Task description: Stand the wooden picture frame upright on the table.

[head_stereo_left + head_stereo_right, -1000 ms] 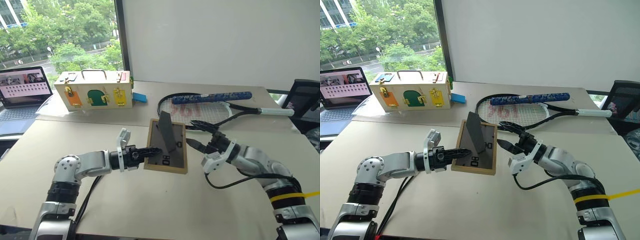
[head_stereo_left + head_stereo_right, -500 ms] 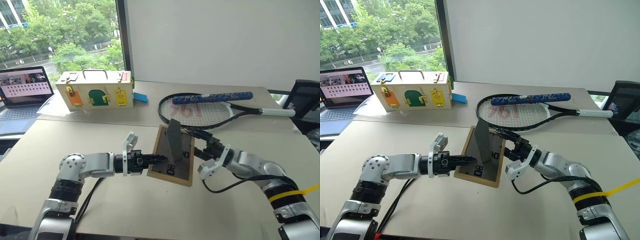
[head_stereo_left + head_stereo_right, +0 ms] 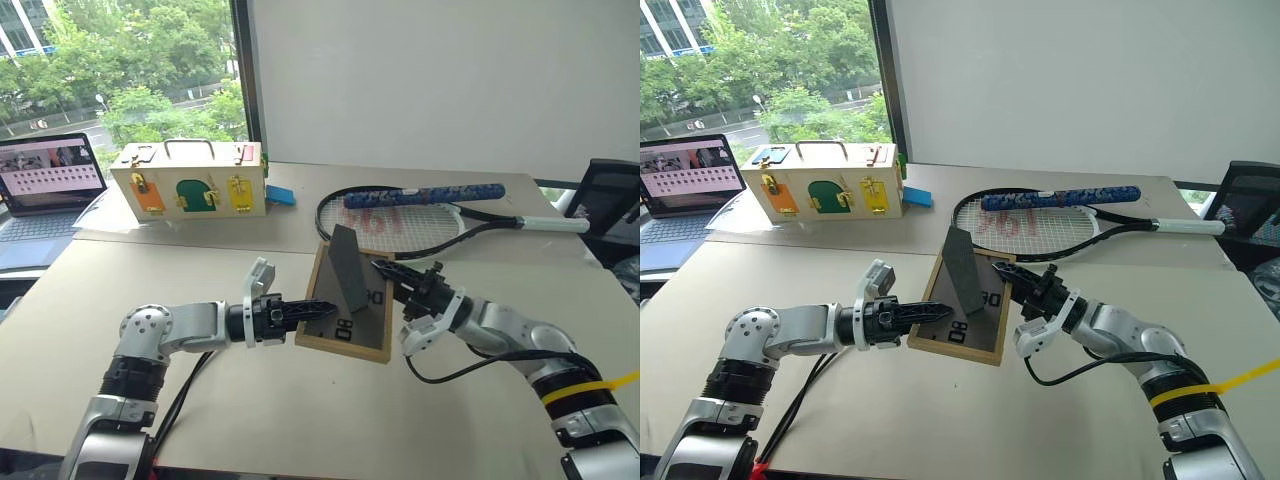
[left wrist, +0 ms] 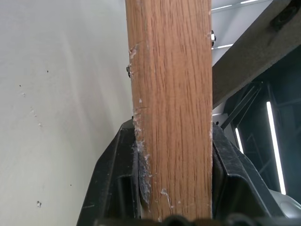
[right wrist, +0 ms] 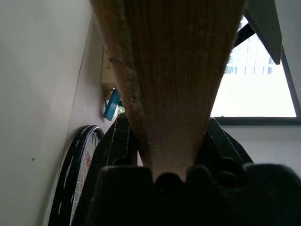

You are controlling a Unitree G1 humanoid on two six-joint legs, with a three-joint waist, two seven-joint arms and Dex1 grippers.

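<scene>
The frame (image 3: 348, 303) was held tilted just above the counter (image 3: 300, 420), near its middle, grey back up and stand (image 3: 348, 267) swung out; both tools clamped opposite wooden edges, the left tool (image 3: 322, 309) on the near-left rim, the right tool (image 3: 386, 272) on the far-right rim, each closed narrowly on the wood. To do this well, I judged, the frame should be tipped upright until its lower edge and stand foot both met the counter; only then should either grip ease off.
</scene>
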